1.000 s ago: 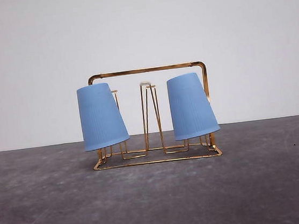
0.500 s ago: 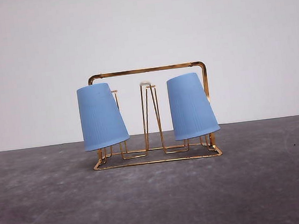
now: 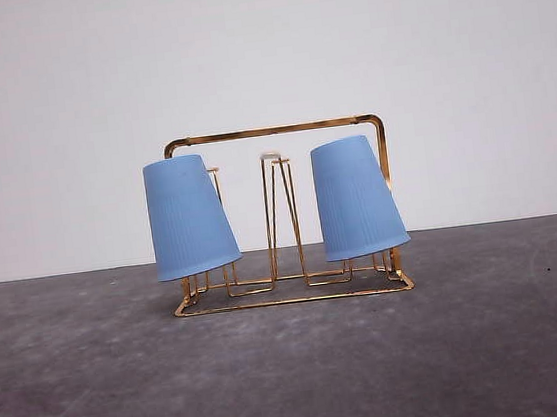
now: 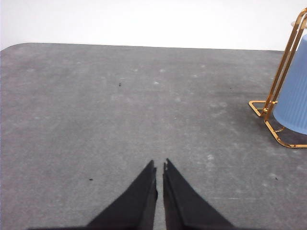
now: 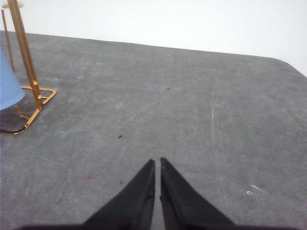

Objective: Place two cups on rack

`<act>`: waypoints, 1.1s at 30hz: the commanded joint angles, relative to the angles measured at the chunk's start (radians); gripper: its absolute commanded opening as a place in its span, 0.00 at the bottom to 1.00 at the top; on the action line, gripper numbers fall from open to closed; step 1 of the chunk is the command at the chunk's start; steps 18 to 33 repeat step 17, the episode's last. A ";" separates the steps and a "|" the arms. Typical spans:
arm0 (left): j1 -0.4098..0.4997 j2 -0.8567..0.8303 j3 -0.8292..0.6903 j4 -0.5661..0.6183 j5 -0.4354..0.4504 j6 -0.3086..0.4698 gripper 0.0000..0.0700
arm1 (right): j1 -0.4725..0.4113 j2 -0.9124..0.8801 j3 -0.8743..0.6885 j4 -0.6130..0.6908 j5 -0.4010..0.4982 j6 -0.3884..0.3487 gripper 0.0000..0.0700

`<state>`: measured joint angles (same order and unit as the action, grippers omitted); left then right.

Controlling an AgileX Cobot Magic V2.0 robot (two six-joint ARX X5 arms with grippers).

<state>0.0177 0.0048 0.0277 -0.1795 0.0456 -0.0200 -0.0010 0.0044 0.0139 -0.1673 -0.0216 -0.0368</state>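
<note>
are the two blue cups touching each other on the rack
Apart. The front view shows the left cup and the right cup at opposite ends of the rack, with the bare middle prong and wall visible between them.

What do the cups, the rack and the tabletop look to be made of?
The left cup and right cup look like matte light-blue plastic: opaque, evenly coloured, with fine vertical ribbing and no glare. The rack looks like thin metal wire with a shiny gold finish; it shows bright glints. The tabletop is a dull, mottled dark grey, perhaps stone or laminate; I cannot tell which.
</note>
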 commanded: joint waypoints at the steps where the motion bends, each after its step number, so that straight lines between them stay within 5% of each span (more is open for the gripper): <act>1: 0.003 0.000 -0.015 -0.006 -0.005 -0.007 0.00 | 0.000 -0.001 -0.002 0.013 0.003 0.003 0.03; 33: 0.003 0.000 -0.015 -0.006 -0.005 -0.007 0.00 | 0.000 -0.001 -0.002 0.013 0.003 0.003 0.03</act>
